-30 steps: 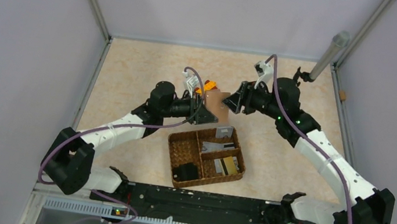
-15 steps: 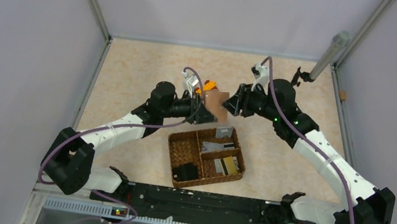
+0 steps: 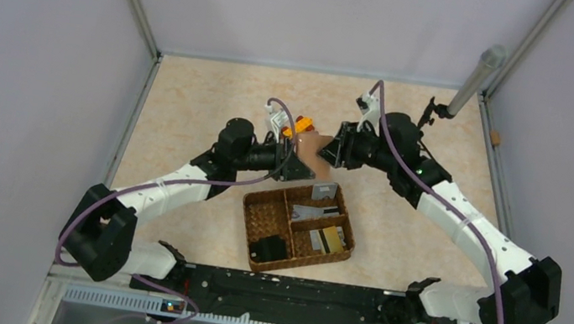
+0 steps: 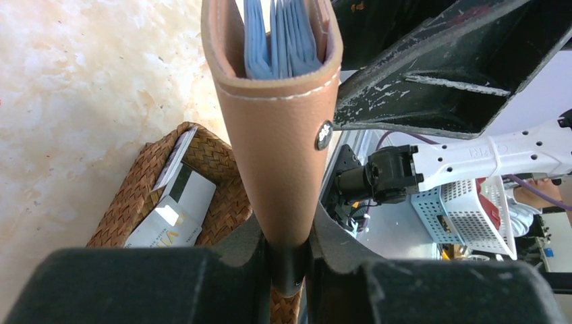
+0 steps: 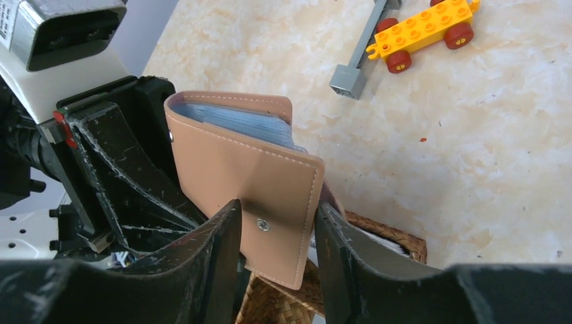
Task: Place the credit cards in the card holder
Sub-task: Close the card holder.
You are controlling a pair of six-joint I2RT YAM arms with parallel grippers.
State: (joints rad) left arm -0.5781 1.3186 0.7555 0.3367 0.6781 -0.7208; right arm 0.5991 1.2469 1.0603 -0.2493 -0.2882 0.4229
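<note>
The brown card holder (image 3: 313,150) is held upright above the table, its light blue pockets (image 4: 280,34) showing at the top. My left gripper (image 4: 291,270) is shut on its lower edge; it also shows in the top view (image 3: 294,163). My right gripper (image 5: 278,210) is open, its fingers straddling the holder's snap flap (image 5: 260,196) from the right (image 3: 335,148). The credit cards lie in the woven basket: silver ones (image 3: 312,212), a gold one (image 3: 332,238) and a white one with a black stripe (image 4: 177,196).
The woven compartment basket (image 3: 260,209) stands just in front of both grippers, with a black blocky object (image 3: 267,248) in its near-left compartment. A yellow toy car (image 5: 421,30) and a grey bar (image 5: 357,57) lie on the table behind the holder.
My right gripper has moved down a little and partly closed; its fingers straddle the flap. The left gripper and holder have stayed put.
</note>
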